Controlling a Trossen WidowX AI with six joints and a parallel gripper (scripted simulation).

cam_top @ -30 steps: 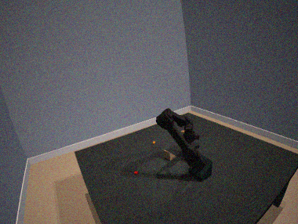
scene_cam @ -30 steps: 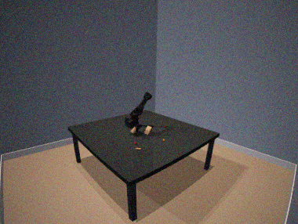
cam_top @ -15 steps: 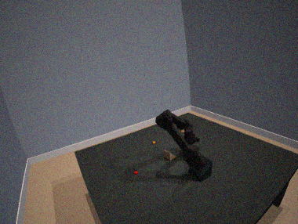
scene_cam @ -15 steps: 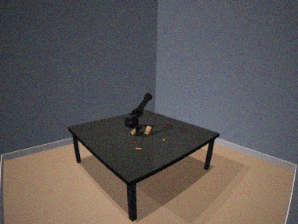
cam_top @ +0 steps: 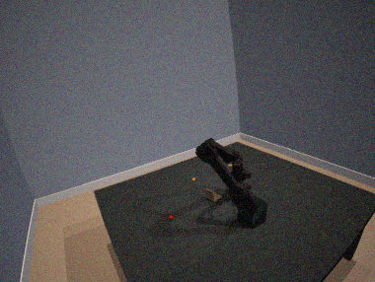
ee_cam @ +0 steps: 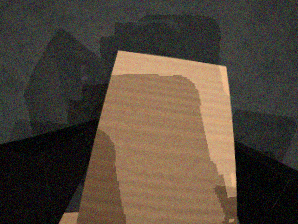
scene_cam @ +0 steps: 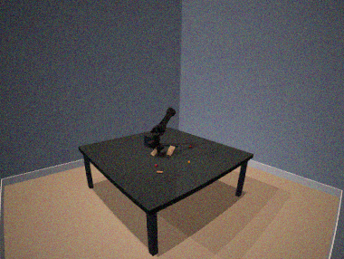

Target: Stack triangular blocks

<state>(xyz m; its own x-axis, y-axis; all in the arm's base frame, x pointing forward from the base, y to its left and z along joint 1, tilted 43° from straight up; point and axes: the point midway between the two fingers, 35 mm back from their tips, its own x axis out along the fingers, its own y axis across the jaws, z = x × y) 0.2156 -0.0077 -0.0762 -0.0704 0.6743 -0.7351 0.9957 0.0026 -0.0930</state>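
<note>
One tan triangular block stands on the table, apart from the hand, with a slanted face showing. The other tan block is at the hand, low over or on the table; which cannot be told. My gripper is open, with a dark finger on each side of this block, which fills the middle of the wrist view. Small gaps or contact at the fingers are too dark to tell. The block's lower end is cut off by the frame.
A small orange thing and a red one lie on the table. Another red thing and a small tan piece lie nearer the exterior camera. The arm's raised elbow is high above the table.
</note>
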